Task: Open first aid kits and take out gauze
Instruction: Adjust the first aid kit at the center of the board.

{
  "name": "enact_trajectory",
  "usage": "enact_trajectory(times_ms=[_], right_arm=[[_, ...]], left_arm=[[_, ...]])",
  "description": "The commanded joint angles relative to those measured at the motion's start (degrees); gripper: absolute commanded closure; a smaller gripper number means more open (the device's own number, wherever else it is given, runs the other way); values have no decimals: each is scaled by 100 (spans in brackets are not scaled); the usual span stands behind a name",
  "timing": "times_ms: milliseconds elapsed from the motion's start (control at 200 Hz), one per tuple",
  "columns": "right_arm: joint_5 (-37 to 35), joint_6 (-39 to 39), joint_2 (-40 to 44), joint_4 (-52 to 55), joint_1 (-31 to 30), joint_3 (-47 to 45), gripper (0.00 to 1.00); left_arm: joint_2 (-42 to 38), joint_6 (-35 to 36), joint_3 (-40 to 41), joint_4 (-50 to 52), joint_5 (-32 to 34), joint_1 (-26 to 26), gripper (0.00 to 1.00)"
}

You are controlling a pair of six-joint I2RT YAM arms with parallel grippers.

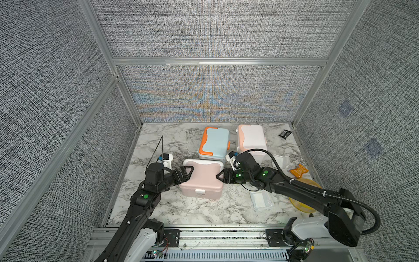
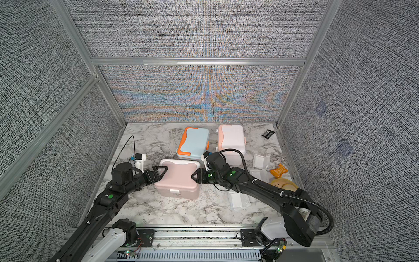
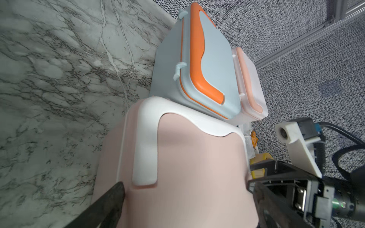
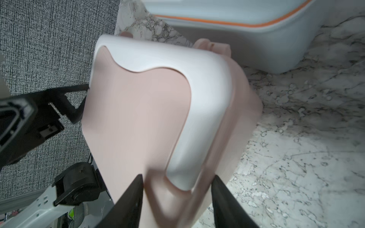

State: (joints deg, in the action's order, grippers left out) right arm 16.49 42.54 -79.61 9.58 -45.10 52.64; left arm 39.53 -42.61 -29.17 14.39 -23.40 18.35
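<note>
Blue kit (image 1: 215, 140) close behind pink kit (image 1: 203, 179); near tabletop (image 1: 192, 211) open.

The left pincer (image 1: 187, 173) and right pincer (image 1: 220, 175) touch opposite ends of the pink kit (image 1: 201, 181). The blue kit (image 1: 214, 141) and white kit (image 1: 251, 139) stand behind it on the tabletop (image 1: 204, 211).

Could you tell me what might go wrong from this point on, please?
1. The front latch of the pink kit looks shut, so prying with the left gripper and right gripper at its ends may lift the whole box.
2. The blue kit sits right behind it and could get shoved.
3. A gauze pad lies close by the right arm, which might sweep it.
</note>
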Motion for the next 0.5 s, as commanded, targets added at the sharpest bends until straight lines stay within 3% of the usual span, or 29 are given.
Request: enact_trajectory(times_ms=[0,90,180,390,495], right_arm=[[359,-374,-150,-154,96,121,46],[398,-499,-236,0,257,321,45],[495,-716,-250,465,436,638,40],[365,-953,690,1026,628,137,14],[390,-975,1288,1156,634,-277,8]], left_arm=[[-371,-732,175,152,-1374,241,0],[-686,-888,277,146,-1280,448,0],[-851,-451,112,812,-1088,494,0],[-1095,251,-453,1999,16,494,0],[-872,400,-767,1989,408,494,0]])
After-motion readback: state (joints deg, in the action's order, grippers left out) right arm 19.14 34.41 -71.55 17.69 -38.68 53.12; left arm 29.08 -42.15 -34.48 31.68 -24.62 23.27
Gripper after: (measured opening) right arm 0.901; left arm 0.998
